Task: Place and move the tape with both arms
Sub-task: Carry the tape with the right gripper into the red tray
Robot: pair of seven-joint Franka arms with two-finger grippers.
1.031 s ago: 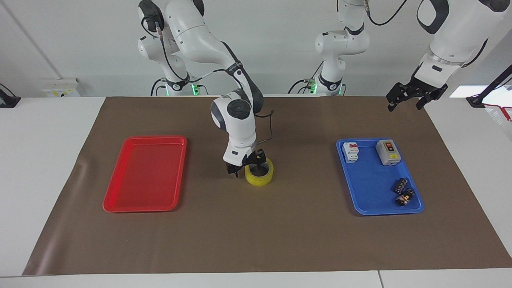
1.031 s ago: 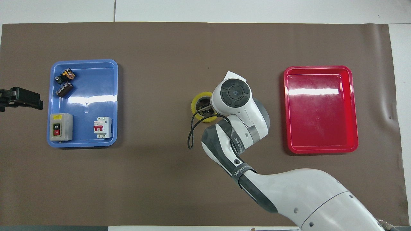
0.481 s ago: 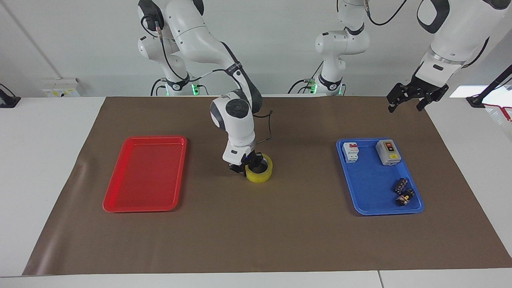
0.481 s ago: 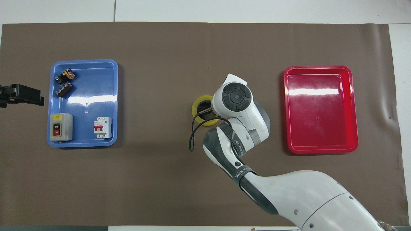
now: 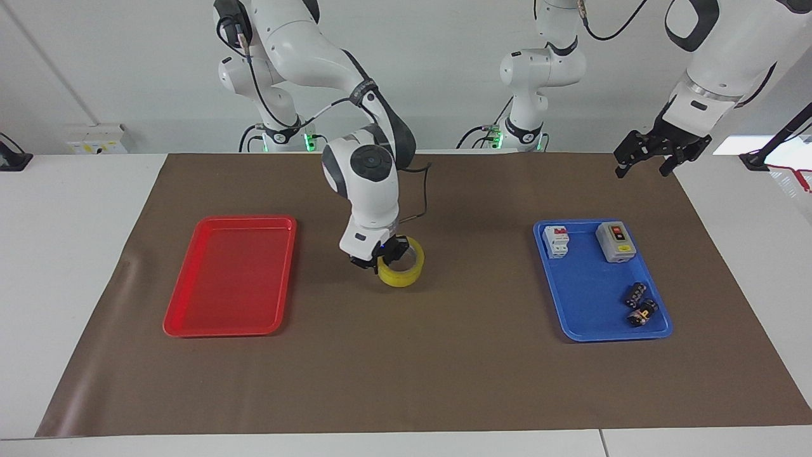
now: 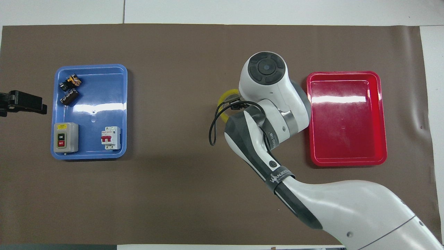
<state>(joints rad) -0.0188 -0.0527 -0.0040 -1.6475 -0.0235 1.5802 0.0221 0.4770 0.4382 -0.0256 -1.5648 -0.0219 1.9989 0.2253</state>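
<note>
While the red tray (image 5: 229, 274) lay bare at the right arm's end of the table (image 5: 76, 241), the right claw (image 5: 379, 256) hung just beside it over the brown mat (image 5: 406, 374), clenched on the tape (image 5: 401, 270). Its tips pinched the wall of the ring on the side toward the red tray, one finger inside the core and one outside. The roll looked lifted a little off the mat, though I could not be sure it was clear. I judged the tape light and stiff enough: a wound roll on a hard white core should not crush under a pinch, but its smooth outer face could slip or swing from a one-sided hold. Gripping across the wall, as here, seemed the sound place to take it. Farther along sat the blue tray (image 5: 590, 320) with a breaker (image 5: 557, 242), a grey switch box (image 5: 615, 242) and two small black connectors (image 5: 639, 304). Over the mat's corner by the blue tray, the left claw (image 5: 647, 154) waited with its fingers spread, holding nothing.
</note>
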